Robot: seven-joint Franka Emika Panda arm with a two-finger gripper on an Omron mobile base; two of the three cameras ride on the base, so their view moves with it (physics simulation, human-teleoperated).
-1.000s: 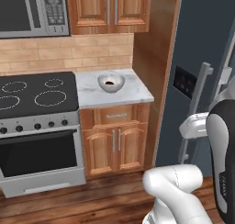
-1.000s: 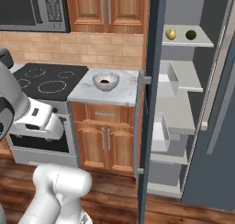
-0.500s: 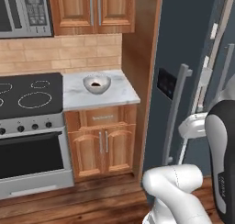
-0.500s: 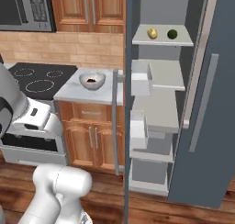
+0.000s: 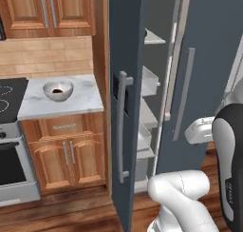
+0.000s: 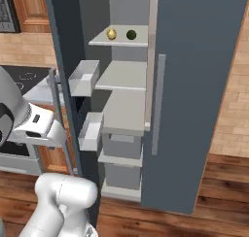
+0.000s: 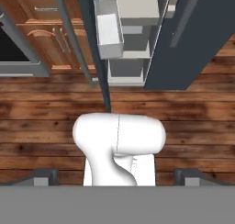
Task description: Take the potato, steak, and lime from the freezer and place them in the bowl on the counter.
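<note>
Potato (image 6: 111, 34) and lime (image 6: 131, 35) sitting side by side on the top shelf of the freezer (image 6: 194, 85), close but apart; steak lying as a dark scrap inside the bowl (image 5: 58, 89) on the counter (image 5: 85, 99), going by the left base view, though too small there to be sure. Having rolled rightward over the last second, so that stove and counter are sliding off to the left in both base views and the open freezer is now filling the middle; reading that as the base lining up for another pick from the shelf, with two items probably still to fetch. Gripper (image 7: 117, 181) pointing down at the wooden floor, finger tips standing at full spread at the bottom corners of the hand view, carrying nothing and touching nothing
</note>
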